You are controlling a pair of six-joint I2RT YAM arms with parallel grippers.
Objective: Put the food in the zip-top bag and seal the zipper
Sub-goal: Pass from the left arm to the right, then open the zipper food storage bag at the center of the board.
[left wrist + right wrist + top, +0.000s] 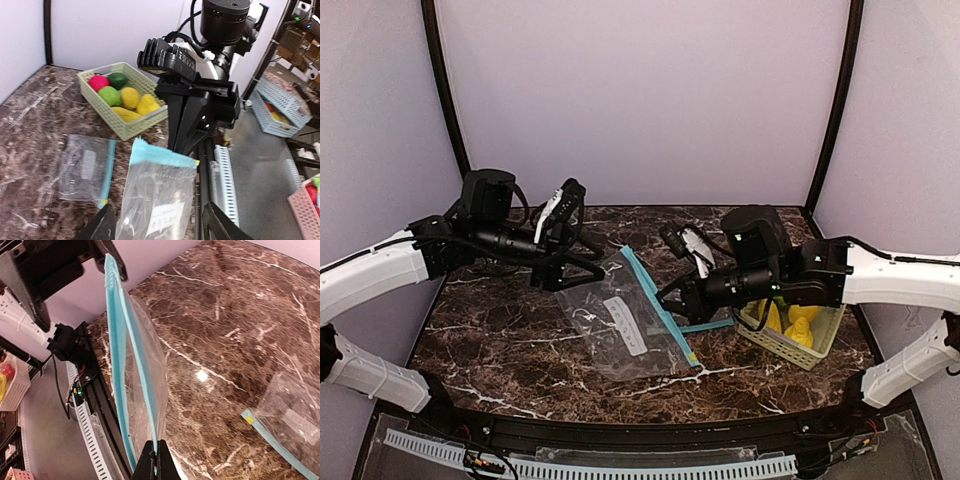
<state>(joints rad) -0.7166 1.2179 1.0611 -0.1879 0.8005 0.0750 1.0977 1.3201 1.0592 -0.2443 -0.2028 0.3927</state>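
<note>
A clear zip-top bag [620, 320] with a teal zipper strip [655, 300] is held up off the marble table. My right gripper [667, 293] is shut on one lip of the zipper [150, 390]; the other lip [116, 365] stands apart from it. My left gripper [585, 275] is open, and the bag's bottom end [157, 200] hangs between its spread fingers [102, 226]. The food lies in the basket: a red ball [98, 82], a light green ball [109, 95], a dark green piece [118, 79] and yellow pieces [131, 97].
The pale green slatted basket [820, 350] stands at the right, under my right arm [200, 100]. A second, flat zip-top bag [85, 167] lies on the table beside the basket and also shows in the right wrist view [290, 425]. Walls enclose the back and sides.
</note>
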